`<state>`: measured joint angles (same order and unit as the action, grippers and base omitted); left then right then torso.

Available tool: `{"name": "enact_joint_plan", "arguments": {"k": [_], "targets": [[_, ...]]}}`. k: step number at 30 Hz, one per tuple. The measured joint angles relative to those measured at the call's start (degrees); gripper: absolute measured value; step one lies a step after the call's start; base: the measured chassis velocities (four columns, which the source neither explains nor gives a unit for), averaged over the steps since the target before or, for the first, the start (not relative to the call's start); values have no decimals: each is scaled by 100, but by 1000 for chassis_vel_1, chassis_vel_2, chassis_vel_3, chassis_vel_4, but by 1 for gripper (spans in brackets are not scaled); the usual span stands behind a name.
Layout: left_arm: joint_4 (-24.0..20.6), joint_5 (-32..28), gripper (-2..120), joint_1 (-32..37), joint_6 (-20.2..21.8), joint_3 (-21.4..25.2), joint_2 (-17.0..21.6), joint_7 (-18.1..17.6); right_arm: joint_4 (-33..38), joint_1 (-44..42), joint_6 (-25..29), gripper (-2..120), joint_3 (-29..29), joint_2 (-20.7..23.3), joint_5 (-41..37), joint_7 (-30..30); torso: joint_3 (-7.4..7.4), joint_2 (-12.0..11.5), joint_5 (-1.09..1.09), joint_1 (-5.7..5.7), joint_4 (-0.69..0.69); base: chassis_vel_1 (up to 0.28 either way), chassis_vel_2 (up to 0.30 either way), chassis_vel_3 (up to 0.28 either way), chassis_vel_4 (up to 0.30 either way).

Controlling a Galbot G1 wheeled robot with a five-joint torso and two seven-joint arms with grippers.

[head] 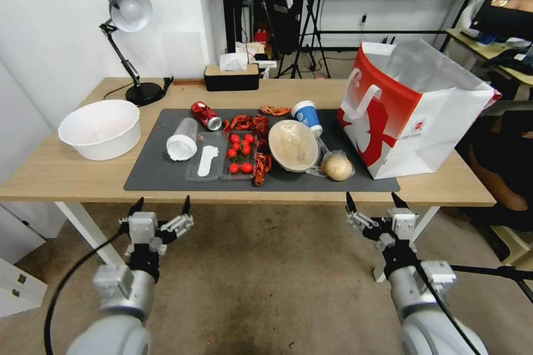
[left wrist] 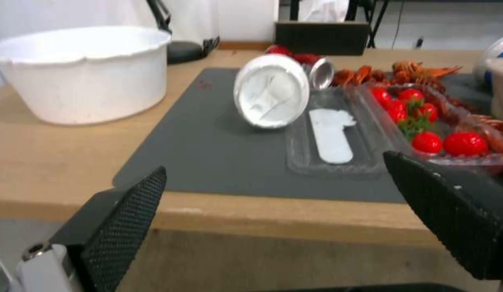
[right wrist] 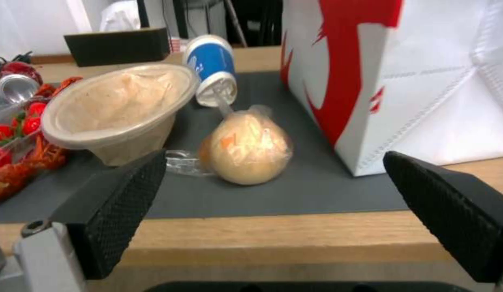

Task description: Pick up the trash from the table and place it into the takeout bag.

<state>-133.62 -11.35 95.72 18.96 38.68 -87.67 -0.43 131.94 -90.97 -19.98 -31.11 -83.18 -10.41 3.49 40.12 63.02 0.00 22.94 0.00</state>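
Pincers (head: pixel 161 206) (head: pixel 376 202) spread, table (head: pixel 66 177) edge ahead

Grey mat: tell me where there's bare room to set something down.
Free: the grey mat strip left of the clear plastic cup, toward the white basin; also bare table along the front edge. Crowded: mid-mat, from cup to beige bowl and takeout bag.
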Motion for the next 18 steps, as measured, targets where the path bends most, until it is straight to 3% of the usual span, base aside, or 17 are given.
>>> {"name": "enact_joint_plan", "arguments": {"k": [4,18], "targets": [[10,-29,100,-8,-6,26,1,0,-44,312,-294,100,149,106,-260,157,-1,0,1,-1,3,0,0,0,0],[98,5,100,17,-232,11,21,30,-334,734,-251,100,375,362,-510,615,-1,0,0,-3,0,0,0,0,0]]}}
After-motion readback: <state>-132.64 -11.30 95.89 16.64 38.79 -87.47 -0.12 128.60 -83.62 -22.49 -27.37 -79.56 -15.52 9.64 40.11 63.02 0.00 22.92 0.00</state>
